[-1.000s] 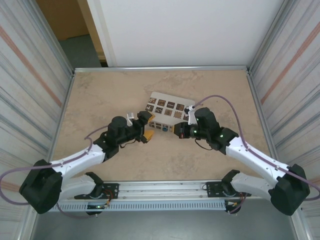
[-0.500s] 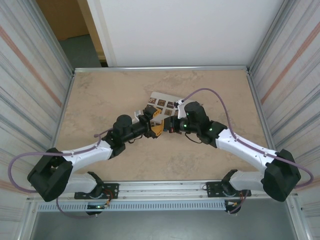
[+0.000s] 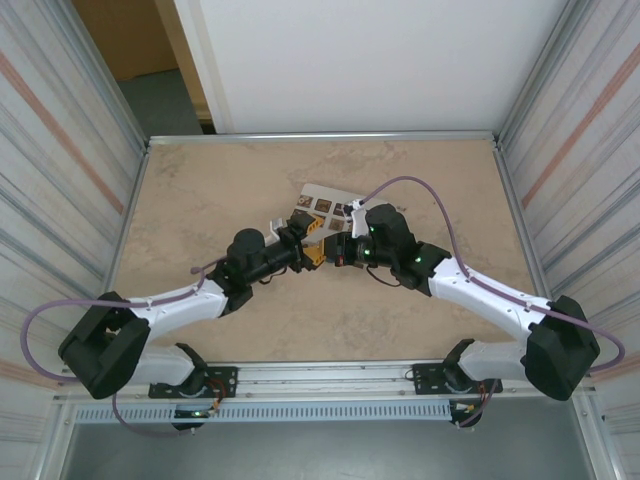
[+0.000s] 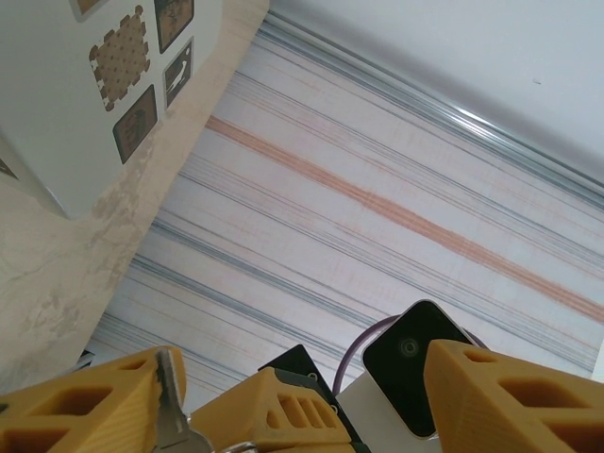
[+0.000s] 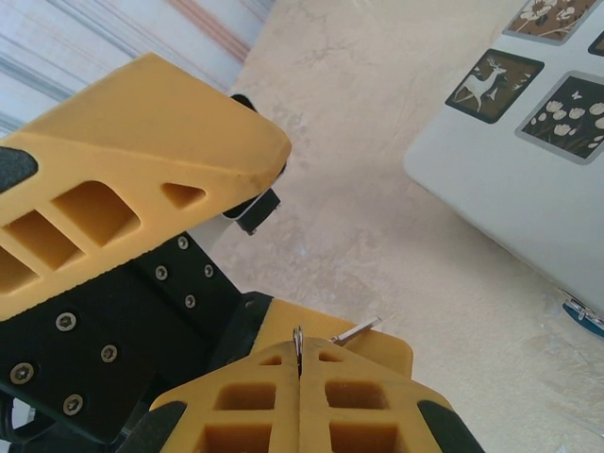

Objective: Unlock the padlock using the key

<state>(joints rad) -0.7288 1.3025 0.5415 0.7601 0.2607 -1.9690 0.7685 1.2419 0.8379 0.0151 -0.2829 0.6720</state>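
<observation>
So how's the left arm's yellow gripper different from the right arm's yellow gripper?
The left arm's yellow gripper has its fingers spread wide; the right arm's yellow gripper has its fingers pressed together. The right one pinches a thin silver metal piece; the left one clamps nothing. Both have yellow fingers and meet beside the white box with brown pictures.

Both arms stretched forward and inward, forearms low and converging at mid-workspace. The left arm [image 3: 170, 305] and the right arm [image 3: 490, 295] met nose to nose, wrists nearly level. The left end effector [image 3: 308, 246] stood wide open, its yellow fingers [image 4: 514, 396] far apart. The right end effector [image 5: 299, 357] had its two fingers pressed flat together, with a thin silver piece [image 5: 298, 338] pinched in the seam between them. In the left wrist view its tip lay between the left one's spread fingers.
</observation>
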